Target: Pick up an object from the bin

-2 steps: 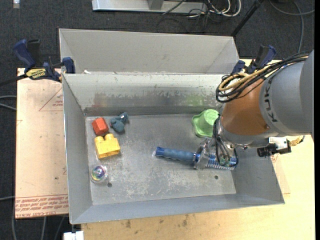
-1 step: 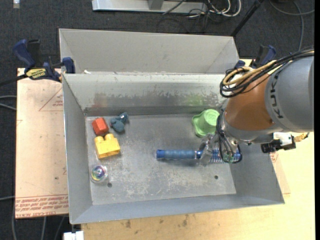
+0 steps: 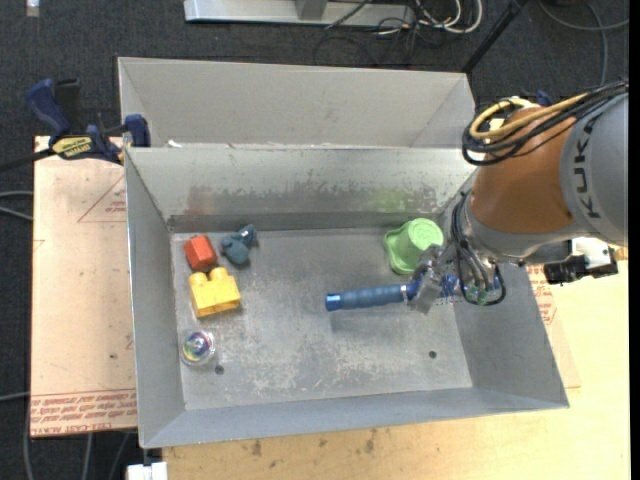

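The jaws sit low at the right end of the blue rod (image 3: 370,298), just beside the green cup (image 3: 412,244), likely placed to grip that end, though I cannot tell whether they are spread or pinching.

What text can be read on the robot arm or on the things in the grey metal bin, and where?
"KUKA": large dark letters, turned sideways, on the grey link of the robot arm.
No text can be made out on the yellow toy brick, orange block, green plastic cup, blue rod-shaped tool or small clear ball.
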